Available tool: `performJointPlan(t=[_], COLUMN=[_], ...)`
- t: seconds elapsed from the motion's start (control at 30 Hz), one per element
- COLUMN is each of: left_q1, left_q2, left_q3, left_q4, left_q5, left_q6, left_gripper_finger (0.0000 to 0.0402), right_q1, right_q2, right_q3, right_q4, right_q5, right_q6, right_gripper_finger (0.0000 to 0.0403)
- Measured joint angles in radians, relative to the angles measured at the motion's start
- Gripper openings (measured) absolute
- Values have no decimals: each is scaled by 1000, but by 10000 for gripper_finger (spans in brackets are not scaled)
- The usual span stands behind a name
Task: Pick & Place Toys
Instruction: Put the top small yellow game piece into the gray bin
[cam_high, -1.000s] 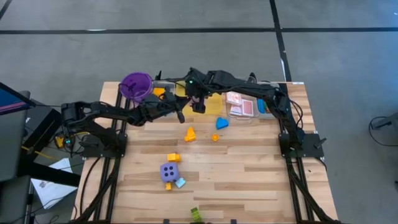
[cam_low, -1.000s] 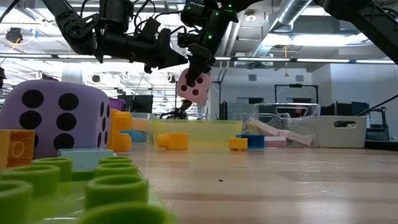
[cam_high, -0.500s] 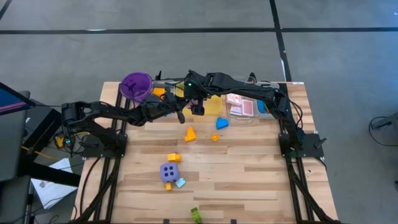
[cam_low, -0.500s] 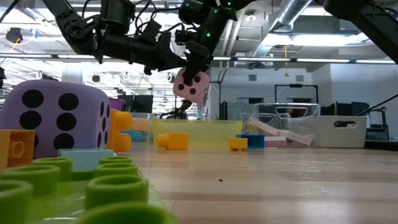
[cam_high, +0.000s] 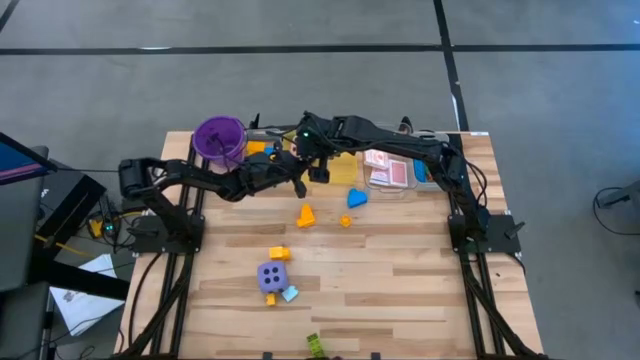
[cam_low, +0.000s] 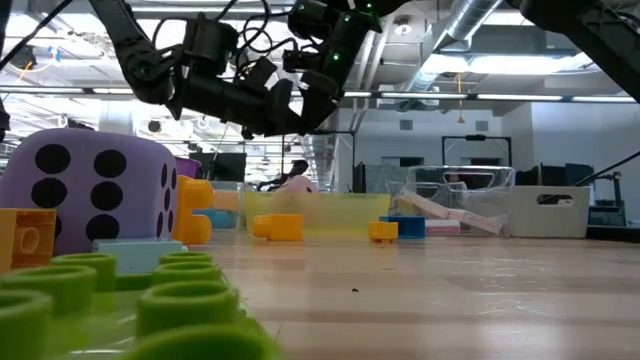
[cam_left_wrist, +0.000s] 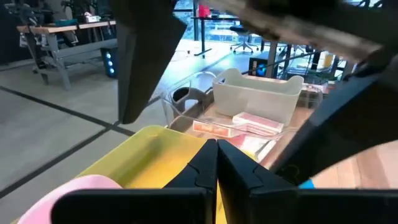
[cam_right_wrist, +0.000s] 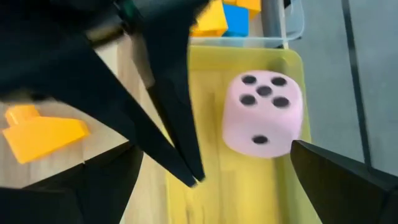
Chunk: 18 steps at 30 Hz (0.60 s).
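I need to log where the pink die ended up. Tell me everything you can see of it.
The pink die is a pale pink cube with rounded corners and dark dots, five on one visible face and one on another. It sits in the yellow tray, free of both grippers, with the open right gripper above it. Whether it has settled cannot be told.

Overhead view straight down, low view level across table, wrist views close on yellow tray (cam_right_wrist: 249, 186).
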Motion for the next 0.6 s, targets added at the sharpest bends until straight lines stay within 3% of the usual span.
performJointPlan(t=[0.13,0.23,0.43,0.6], left_q1=[-2,-2,-2,-2], left_q2=[-40,-105,-303,-460], left_q3=[0,0,0,-7], left_q4=[-20,-124,-390,-589], left_q5=[-1,-1,-4,-16], left_q6=[2,32,80,79], left_gripper_finger=[0,0,0,0], right_q1=[-7,-10,-7,29], right_q2=[-3,-9,-82,-169], right_q3=[0,0,0,0], right_q4=[-58,-123,-282,-304], right_q5=[7,6,-115,-191], right_q6=[-24,26,108,146], right_gripper_finger=[400,400,400,400])
